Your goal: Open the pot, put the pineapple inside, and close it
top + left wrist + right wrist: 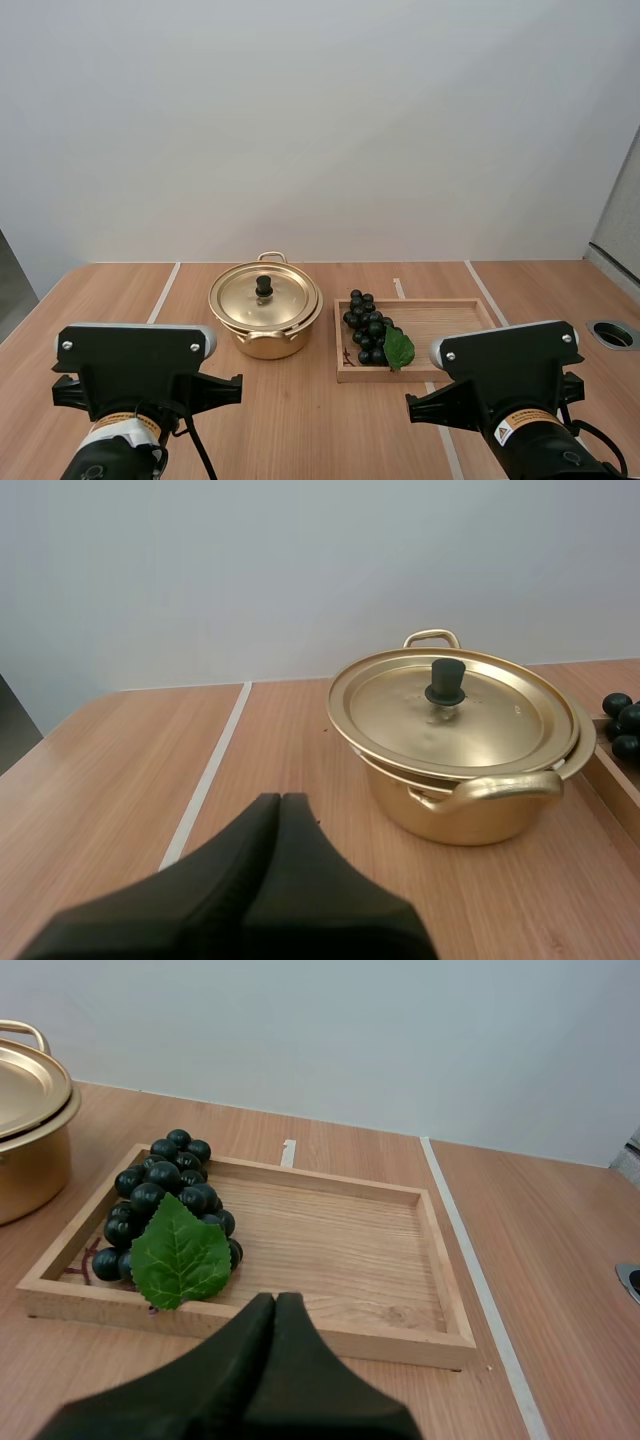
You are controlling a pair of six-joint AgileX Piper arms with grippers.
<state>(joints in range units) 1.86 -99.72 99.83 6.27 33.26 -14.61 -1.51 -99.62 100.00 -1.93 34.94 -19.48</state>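
— Left pincer (pixel 281 802) and right pincer (pixel 276 1302): both clamped closed, empty.
— Ahead of the left, the lid (pixel 490 715) sits on the pot (pixel 470 808); that small knob (pixel 445 681) might slip out. Ahead of the right: grapes (pixel 160 1195), in the tray (pixel 340 1250).

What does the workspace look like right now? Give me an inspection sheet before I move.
Surface: wooden table with pale stripes.
Job's things: gold pot with its lid on and the knob up. To its right, apart from it, a tray holds grapes and a leaf at its left end. The fruit here is grapes.
Clutter: nothing seen.
Grippers: left gripper shut on nothing, short of the pot; right gripper shut on nothing, short of the tray.
Cables: black ones at both wrists.
Surroundings: pale wall behind the table; a round hole in the table at far right.
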